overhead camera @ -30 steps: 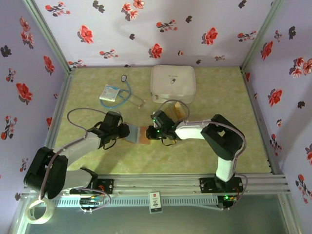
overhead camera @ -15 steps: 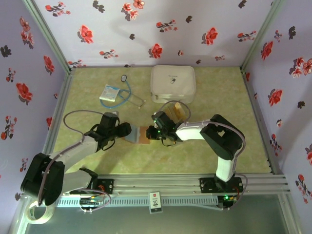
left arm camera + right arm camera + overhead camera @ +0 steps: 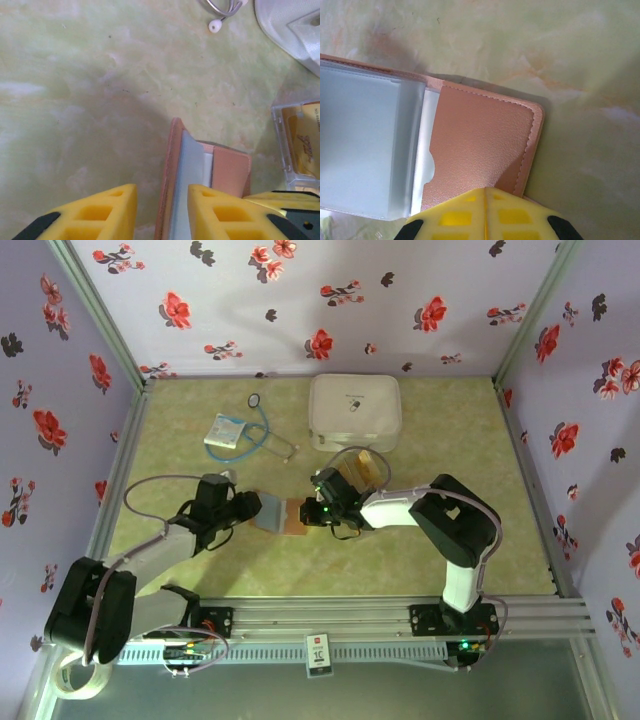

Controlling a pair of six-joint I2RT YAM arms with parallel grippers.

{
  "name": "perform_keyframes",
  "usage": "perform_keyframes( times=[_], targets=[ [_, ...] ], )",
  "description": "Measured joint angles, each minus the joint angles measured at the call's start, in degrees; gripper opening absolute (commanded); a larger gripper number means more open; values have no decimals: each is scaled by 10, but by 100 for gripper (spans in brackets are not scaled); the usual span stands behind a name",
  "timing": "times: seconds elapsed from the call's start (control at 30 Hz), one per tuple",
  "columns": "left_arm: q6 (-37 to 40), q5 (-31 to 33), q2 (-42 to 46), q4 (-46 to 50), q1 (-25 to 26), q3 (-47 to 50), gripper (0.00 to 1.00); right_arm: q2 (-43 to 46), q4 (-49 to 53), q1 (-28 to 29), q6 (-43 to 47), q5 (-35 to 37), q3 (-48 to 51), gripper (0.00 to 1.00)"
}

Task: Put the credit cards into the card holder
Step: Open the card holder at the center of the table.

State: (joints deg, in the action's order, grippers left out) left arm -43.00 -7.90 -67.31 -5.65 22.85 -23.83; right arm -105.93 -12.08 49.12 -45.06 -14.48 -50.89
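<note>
Lying open on the pale green marbled tabletop [image 3: 450, 440], the small reddish-brown leather card holder [image 3: 283, 515] sits between both arms. The left gripper [image 3: 162, 196] stands narrowly parted astride its raised cover edge. The right gripper [image 3: 485, 197] is closed tight at the brown flap. The golden-yellow credit cards [image 3: 365, 465] rest in a clear plastic box [image 3: 280, 150] just beyond.

Bright even light; soft shadows; wrist views slightly blurred.
</note>
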Motion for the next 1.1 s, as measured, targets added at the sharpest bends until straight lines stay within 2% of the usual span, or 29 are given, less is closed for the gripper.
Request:
perform_keyframes(
  times=[0.53,0.73,0.87,1.1],
  targets=[
    [-17,-9,6,-18,-3,7,0,-3,-3,-3,0,-11,0,5],
    [-24,-31,23,-27,-3,7,0,-9,-13,-5,0,-20,-2,5],
    [-38,-39,33,-40,14,1,0,-18,-23,-5,0,-24,-8,5],
    [-54,-43,-4,-73,32,-11,0,-24,-22,-5,0,-25,-16,5]
  ],
)
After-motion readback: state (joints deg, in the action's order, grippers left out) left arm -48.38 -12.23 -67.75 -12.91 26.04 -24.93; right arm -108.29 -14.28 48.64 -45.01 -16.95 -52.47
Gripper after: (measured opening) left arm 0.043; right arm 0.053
